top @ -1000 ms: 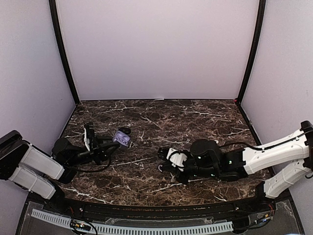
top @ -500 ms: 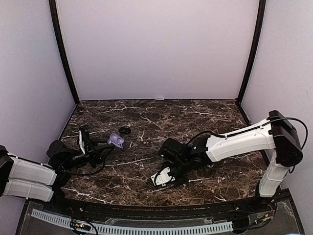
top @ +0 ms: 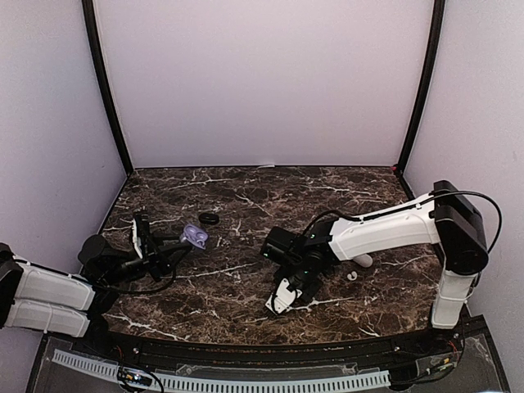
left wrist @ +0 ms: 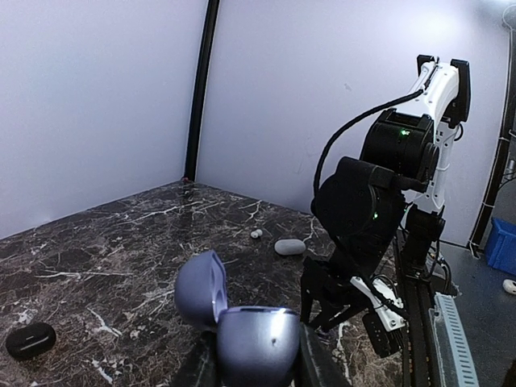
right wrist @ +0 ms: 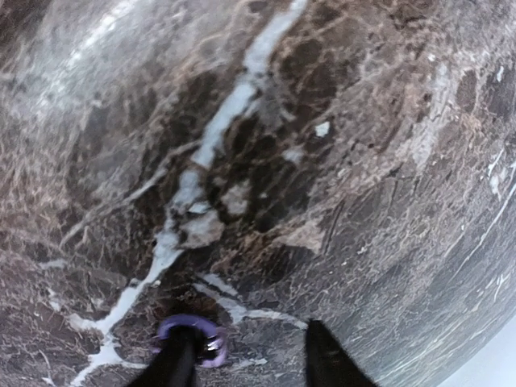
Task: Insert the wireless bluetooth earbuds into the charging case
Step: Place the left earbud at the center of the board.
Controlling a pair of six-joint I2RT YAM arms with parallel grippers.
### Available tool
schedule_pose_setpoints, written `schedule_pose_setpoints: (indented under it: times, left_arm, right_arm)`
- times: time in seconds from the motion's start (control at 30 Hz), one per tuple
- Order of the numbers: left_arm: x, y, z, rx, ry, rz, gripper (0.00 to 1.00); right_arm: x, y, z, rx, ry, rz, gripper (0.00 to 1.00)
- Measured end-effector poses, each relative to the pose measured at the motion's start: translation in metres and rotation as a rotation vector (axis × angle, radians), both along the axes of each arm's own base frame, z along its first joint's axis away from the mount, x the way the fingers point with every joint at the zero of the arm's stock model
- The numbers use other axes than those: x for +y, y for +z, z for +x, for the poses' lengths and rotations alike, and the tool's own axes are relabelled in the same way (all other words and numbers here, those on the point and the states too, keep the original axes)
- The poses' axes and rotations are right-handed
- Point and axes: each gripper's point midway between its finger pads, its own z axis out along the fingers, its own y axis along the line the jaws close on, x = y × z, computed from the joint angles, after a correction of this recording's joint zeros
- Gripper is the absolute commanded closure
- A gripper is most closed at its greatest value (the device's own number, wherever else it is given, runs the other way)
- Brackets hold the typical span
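My left gripper [left wrist: 254, 359] is shut on a purple oval charging case [left wrist: 242, 343] with its lid standing open; from above the case [top: 195, 236] hangs at the table's left. My right gripper [right wrist: 248, 329] points down at the marble near the front middle [top: 281, 301], its jaws apart. A tiny purple earbud [right wrist: 197, 343] lies on the marble touching a fingertip of the right gripper [right wrist: 179, 355]; the gap between the fingers is bare. A small white earbud [top: 351, 276] lies at the right beside a closed white case [top: 361, 260].
A flat black oval piece [top: 210, 219] lies just behind the purple case. The right arm [left wrist: 371, 218] rises in front of the left wrist camera. Black corner posts and pale walls enclose the marble table [top: 246, 192].
The right arm reached down, swung toward the front middle and turned its gripper down. Its jaws have opened. The left arm drew back a little with the purple case.
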Motion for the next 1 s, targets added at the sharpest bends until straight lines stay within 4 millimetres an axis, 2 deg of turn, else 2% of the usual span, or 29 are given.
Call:
schedule_pose_setpoints:
  times: [0.1, 0.3, 0.43, 0.53, 0.6, 0.77, 0.87, 0.93, 1.0]
  left_arm:
    - [0.000, 0.000, 0.000, -0.001, 0.000, 0.000, 0.83]
    - [0.000, 0.000, 0.000, -0.001, 0.001, -0.001, 0.83]
    - [0.000, 0.002, 0.000, -0.006, 0.001, -0.003, 0.83]
    - [0.001, 0.004, -0.001, -0.013, 0.002, -0.007, 0.83]
    - [0.001, 0.005, -0.001, -0.016, 0.003, -0.009, 0.83]
    - [0.002, 0.007, -0.001, -0.023, 0.007, -0.012, 0.83]
    - [0.002, 0.007, 0.000, -0.023, 0.010, -0.012, 0.83]
    - [0.002, 0.007, 0.000, -0.024, 0.012, -0.012, 0.83]
    - [0.002, 0.007, 0.000, -0.024, 0.012, -0.012, 0.83]
  right_arm:
    - [-0.004, -0.001, 0.001, -0.009, 0.017, -0.023, 0.12]
    - [-0.005, 0.008, 0.004, -0.036, 0.024, -0.023, 0.10]
    - [-0.005, 0.035, 0.009, -0.080, 0.000, 0.026, 0.09]
    - [-0.005, 0.062, 0.012, -0.113, -0.041, 0.091, 0.01]
    - [-0.002, 0.080, 0.012, -0.121, -0.094, 0.157, 0.01]
    - [0.014, 0.128, 0.016, -0.098, -0.317, 0.423, 0.01]
    - [0.024, 0.145, 0.020, -0.039, -0.505, 0.575, 0.01]
    - [0.027, 0.149, 0.031, -0.013, -0.688, 0.689, 0.01]
    - [0.024, 0.142, 0.040, 0.029, -0.881, 0.764, 0.01]
